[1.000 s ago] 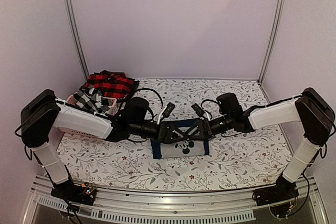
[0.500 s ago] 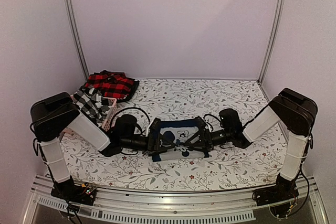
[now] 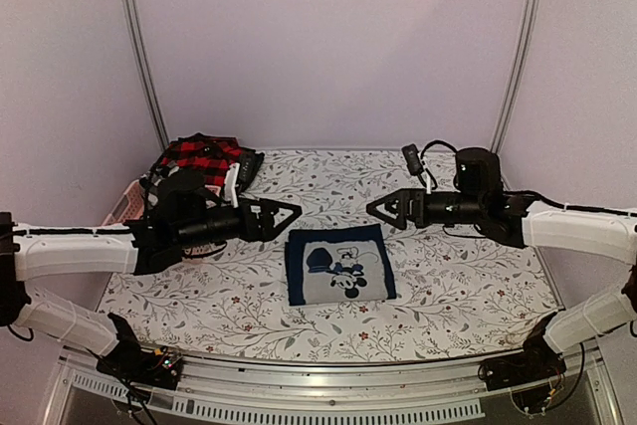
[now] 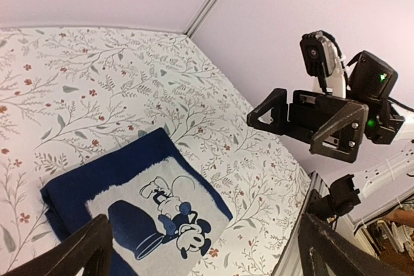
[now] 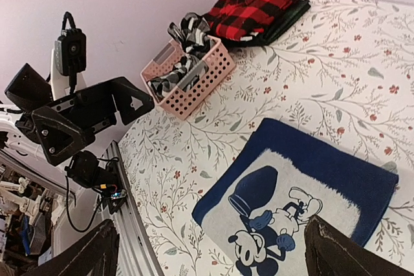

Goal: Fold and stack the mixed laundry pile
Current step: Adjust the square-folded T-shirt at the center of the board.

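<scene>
Lying flat near the middle of the floral tablecloth [image 3: 448, 286], the folded navy garment [image 3: 338, 264] shows a grey panel printed with a cartoon mouse, and its edges form a neat rectangle. Nothing touches it. The left gripper [image 3: 289, 221] hangs in the air to its back left with the jaws spread wide and nothing between them. The right gripper [image 3: 383, 211] faces it from the back right, equally wide and equally empty. The two grippers point at each other across the gap above the garment's far edge and are well apart. At the back left corner of the table the red-and-black plaid piece [image 3: 204, 156] sits folded on a darker layer. Just in front of it stands the pink slotted basket [image 5: 194, 85], which the overhead view mostly hides behind the left arm. The right wrist view shows black-and-white checked fabric [image 5: 184, 63] bunched inside it and spilling over the rim.
</scene>
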Controlling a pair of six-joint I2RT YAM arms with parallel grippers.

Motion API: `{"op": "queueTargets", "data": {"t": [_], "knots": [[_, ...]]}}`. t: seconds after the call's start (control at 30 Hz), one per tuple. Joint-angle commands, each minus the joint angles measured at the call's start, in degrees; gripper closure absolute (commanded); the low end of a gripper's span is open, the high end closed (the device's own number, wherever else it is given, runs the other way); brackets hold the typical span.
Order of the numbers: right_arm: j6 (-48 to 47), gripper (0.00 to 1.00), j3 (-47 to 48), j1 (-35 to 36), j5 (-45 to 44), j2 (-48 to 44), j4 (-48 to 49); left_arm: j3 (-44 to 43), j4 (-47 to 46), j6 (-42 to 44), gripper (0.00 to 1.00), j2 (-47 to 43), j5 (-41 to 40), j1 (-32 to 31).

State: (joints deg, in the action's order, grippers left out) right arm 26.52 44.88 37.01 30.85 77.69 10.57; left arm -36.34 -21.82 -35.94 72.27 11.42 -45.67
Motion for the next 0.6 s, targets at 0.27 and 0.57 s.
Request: {"op": "queueTargets", "data": {"t": [0.27, 0.57], "knots": [[5.58, 0.01, 1.31, -2.14, 14.25, 12.75, 8.72, -7.62, -11.67, -9.15, 0.0, 22.81, 18.7, -1.55], [11.32, 0.01, 6.7, -2.39, 17.29, 32.67, 17.7, -11.06, -9.72, -14.75, 0.0, 36.06, 14.8, 1.38]]}}
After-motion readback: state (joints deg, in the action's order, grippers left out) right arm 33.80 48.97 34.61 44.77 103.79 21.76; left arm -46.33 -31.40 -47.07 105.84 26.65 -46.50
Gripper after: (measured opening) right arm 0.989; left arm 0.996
